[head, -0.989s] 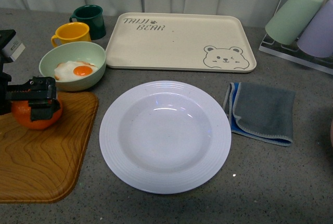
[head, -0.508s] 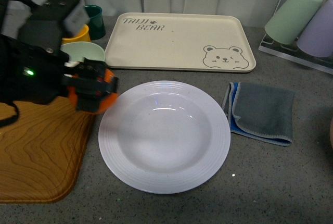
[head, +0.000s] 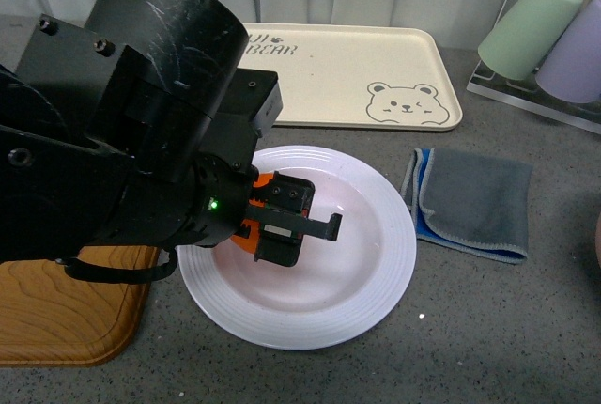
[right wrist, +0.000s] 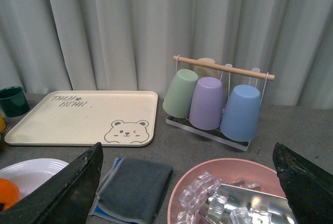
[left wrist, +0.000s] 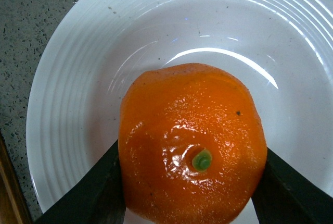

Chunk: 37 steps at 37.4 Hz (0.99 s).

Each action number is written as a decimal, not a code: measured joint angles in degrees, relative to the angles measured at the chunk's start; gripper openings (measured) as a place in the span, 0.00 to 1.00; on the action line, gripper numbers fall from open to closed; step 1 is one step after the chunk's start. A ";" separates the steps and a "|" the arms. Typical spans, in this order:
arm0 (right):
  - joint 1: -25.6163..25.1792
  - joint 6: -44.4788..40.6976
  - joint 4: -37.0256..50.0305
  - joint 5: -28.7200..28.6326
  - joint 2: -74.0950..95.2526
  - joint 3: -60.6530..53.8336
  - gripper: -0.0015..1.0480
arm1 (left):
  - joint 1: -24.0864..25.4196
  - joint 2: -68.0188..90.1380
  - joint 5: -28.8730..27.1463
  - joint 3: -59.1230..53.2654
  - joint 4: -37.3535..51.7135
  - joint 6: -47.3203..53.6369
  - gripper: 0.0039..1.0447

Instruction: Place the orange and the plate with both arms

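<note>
The orange is pinched at its sides, stem up, by the left gripper, which is closed just to the fruit's width over the well of the white deep plate; whether it touches the plate I cannot tell. The centred hold probably keeps it from rolling off once freed. The right gripper gapes wide and empty, off by the pink bowl, clear of the left arm.

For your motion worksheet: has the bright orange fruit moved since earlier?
Yes: the orange went right, off the wooden board, over the round white plate.
</note>
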 joint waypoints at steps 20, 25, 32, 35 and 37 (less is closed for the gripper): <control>0.00 -0.02 0.00 -0.02 0.00 0.00 0.91 | 1.05 -0.74 -0.74 0.59 -0.74 0.09 0.94; 0.00 0.00 0.00 0.00 0.00 0.00 0.91 | 2.43 -4.31 -2.03 -0.72 0.35 -0.55 0.94; 0.00 -0.02 0.00 0.00 0.00 0.00 0.91 | 3.32 -6.43 -4.33 -1.42 2.19 -0.63 0.93; 0.00 -0.02 0.00 -0.02 0.00 0.00 0.91 | 3.26 -4.48 -10.25 -4.61 12.68 1.31 0.83; 0.00 -0.02 0.00 -0.04 0.00 0.00 0.91 | 3.56 -3.48 -13.00 -7.10 18.80 3.06 0.77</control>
